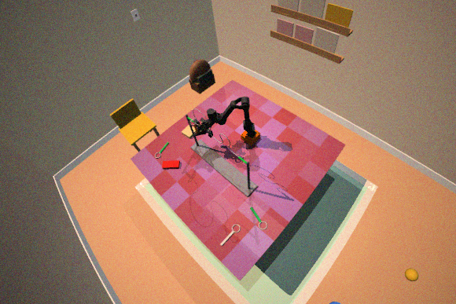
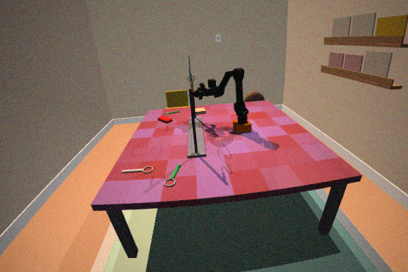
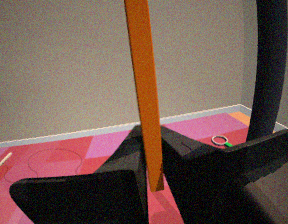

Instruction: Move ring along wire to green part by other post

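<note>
Jaws clamped on the orange handle (image 3: 145,80), centre of the wrist view, gripper (image 1: 197,131) (image 2: 195,94) (image 3: 145,129) low on it, presumably keeping fingers off the wire; the ring (image 2: 190,78) sits above, upper centre of the exterior view.

Arm (image 1: 232,108) (image 2: 229,79) — bent, reaching out | fingers — closed, clamping

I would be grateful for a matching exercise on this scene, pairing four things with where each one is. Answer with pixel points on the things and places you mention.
1. Orange handle (image 3: 146,90)
2. Red block (image 1: 171,164) (image 2: 164,119)
3. Yellow chair (image 1: 138,128) (image 2: 176,98)
4. Black posts (image 1: 248,175) (image 2: 193,124)

A. On the floor beside the table
B. Standing on the grey base
C. Between the fingers of the pincer
D. Lying on the table

Pairs: 1-C, 2-D, 3-A, 4-B
</note>
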Motion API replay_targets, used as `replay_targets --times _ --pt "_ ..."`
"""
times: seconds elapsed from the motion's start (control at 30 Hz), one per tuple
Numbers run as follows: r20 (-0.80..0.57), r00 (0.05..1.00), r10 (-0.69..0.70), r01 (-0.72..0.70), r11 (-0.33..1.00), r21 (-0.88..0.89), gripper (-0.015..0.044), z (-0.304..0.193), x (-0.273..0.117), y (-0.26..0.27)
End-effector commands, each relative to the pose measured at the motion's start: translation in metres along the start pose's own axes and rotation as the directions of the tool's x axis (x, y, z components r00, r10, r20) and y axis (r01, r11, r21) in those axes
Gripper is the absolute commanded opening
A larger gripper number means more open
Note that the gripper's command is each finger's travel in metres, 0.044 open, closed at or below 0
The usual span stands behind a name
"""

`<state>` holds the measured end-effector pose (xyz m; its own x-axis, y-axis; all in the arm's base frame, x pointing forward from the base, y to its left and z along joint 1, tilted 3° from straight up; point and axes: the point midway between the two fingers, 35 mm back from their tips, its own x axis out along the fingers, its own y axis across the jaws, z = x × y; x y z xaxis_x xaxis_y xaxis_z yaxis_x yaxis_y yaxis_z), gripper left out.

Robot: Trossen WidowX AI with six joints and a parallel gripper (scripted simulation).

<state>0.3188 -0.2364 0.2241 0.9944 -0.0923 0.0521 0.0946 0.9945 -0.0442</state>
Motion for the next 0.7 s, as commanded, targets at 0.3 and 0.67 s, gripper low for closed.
replay_targets --times 0.3,0.67 --pt "0.003 1.0 -0.001 0.001 1.0 0.02 -0.015 0.002 0.0 0.016" --pt "0.004 1.0 0.0 0.0 0.994 0.108 -0.015 0.002 0.0 0.038"
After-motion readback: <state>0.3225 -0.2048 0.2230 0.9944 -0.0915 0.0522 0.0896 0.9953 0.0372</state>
